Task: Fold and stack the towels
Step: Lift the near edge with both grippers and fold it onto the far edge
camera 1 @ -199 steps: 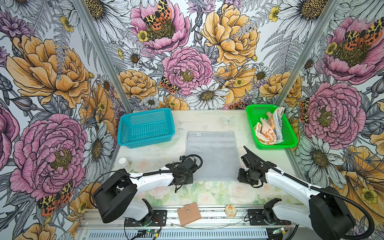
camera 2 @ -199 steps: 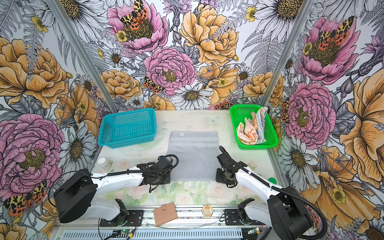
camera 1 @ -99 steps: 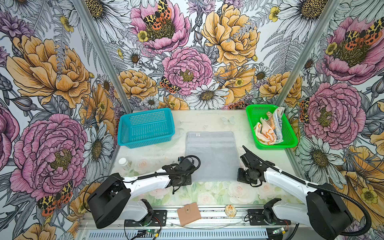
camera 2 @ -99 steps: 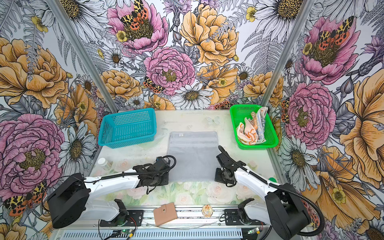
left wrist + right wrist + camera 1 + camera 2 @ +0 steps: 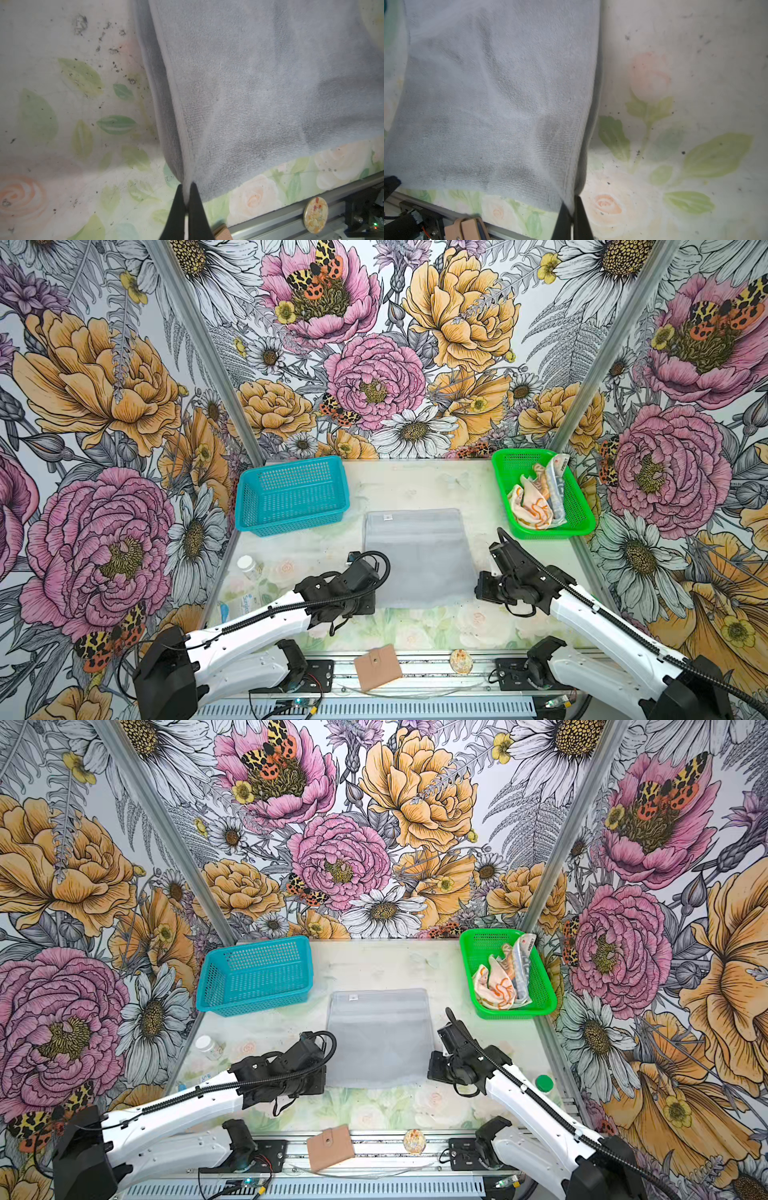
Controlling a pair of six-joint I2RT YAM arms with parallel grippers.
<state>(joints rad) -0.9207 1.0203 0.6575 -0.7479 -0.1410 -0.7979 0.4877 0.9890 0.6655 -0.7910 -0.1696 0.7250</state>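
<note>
At the middle of the table (image 5: 415,485), the grey towel (image 5: 419,556) lies spread as a flat rectangle, its long sides running from the front edge toward the back wall. Both of its near corners are pinched. The left gripper (image 5: 187,193) has its jaws pressed together on the near left corner, and the left wrist view shows that side hem drawn up into a ridge toward the fingertips. The right gripper (image 5: 572,202) has its jaws closed in the same way on the near right corner, where the cloth gathers into a similar ridge. The rest of the towel rests on the table between the two arms.

The orange-and-cream towel (image 5: 528,506) sits crumpled in the green basket (image 5: 505,472) at the far right of the table, and the lettered towel (image 5: 555,485) is bunched beside it, leaning against the basket's right wall. The blue basket (image 5: 291,526) stands at the far left, well apart from the grey towel. On the metal rail in front of the table, the tan wallet (image 5: 377,667) lies near a small round disc (image 5: 460,660).
</note>
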